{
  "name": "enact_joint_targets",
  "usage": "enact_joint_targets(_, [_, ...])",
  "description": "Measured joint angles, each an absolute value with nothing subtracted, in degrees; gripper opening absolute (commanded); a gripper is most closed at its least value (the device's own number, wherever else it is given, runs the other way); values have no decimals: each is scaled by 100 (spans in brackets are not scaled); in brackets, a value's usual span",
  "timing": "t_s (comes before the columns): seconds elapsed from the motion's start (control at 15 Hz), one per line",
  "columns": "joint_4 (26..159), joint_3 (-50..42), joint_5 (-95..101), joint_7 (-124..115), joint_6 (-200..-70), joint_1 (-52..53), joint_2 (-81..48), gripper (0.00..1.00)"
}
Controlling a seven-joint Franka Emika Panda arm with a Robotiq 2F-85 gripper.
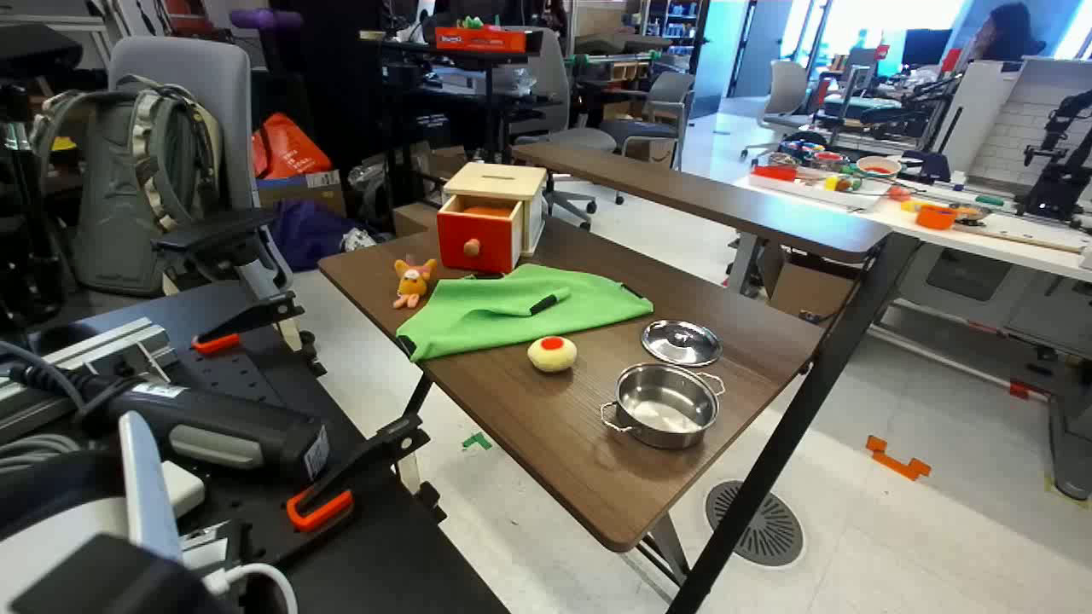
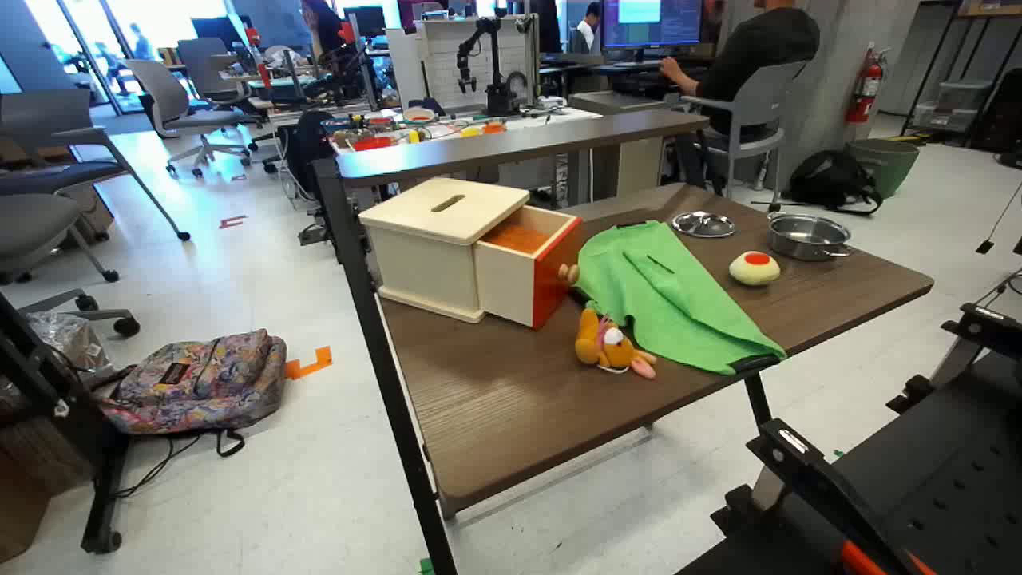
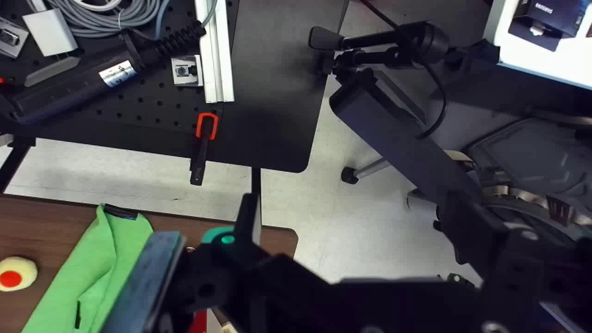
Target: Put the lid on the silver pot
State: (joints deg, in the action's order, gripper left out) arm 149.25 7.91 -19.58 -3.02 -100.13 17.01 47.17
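brown tbl holds shiny rd lid nr glossy 2-handled silver pot.

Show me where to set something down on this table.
The brown table is bare between the wooden box, orange plush and the corner nearest that plush; beside the green cloth, between box and lid; and between the silver pot and the table corner nearest it. Crowded: lid and pot sit close together, as do plush, cloth and drawer.

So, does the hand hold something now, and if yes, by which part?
Nothing is held: the hand is open and empty; the lid and the silver pot rest on the table.
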Motion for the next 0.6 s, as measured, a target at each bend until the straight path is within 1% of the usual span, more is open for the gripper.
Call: enact_joint_targets(0.6, [14903, 803, -1958, -292, -10123, 1634, 4680, 100])
